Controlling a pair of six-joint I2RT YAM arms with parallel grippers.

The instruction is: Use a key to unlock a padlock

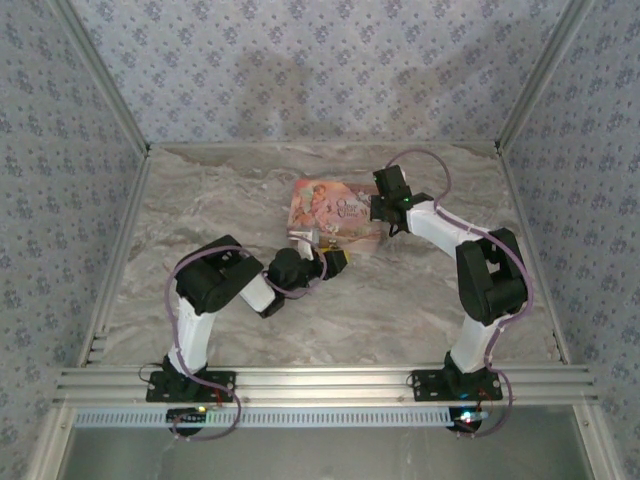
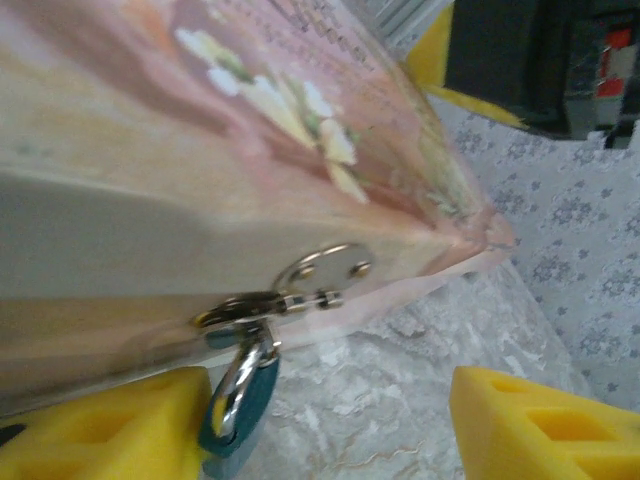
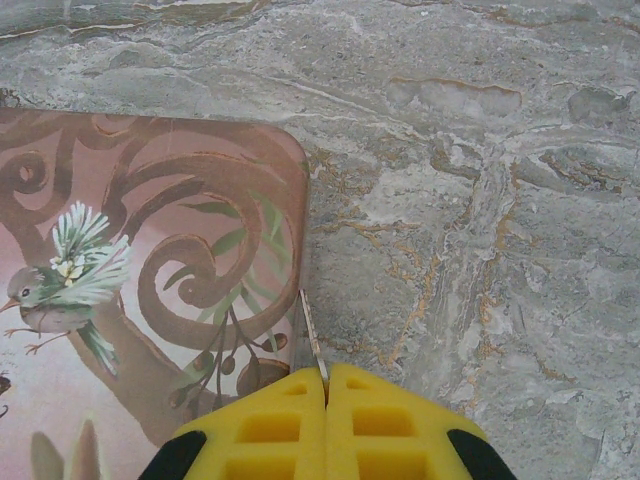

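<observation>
Your right gripper [image 3: 326, 388] pinches the thin silvery metal key [image 3: 311, 335] by the flat pink printed box [image 3: 150, 200]; your left gripper [image 2: 330, 430] stands wide beside the blue-grey, silver-looped padlock [image 2: 245, 405] hanging from the box's clasp [image 2: 320, 270].

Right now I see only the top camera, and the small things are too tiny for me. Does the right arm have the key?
Observer: Yes. The right fingers are shut on the key. Its thin blade sticks out between the tips, beside the edge of the pink box.
Operator: And where is the padlock?
Observer: The padlock hangs by its loop from a metal clasp on the side of the box.
Operator: Do the left fingers hold it?
Observer: No. The left fingers are open. The padlock is right next to one of them and clear of the other.
</observation>
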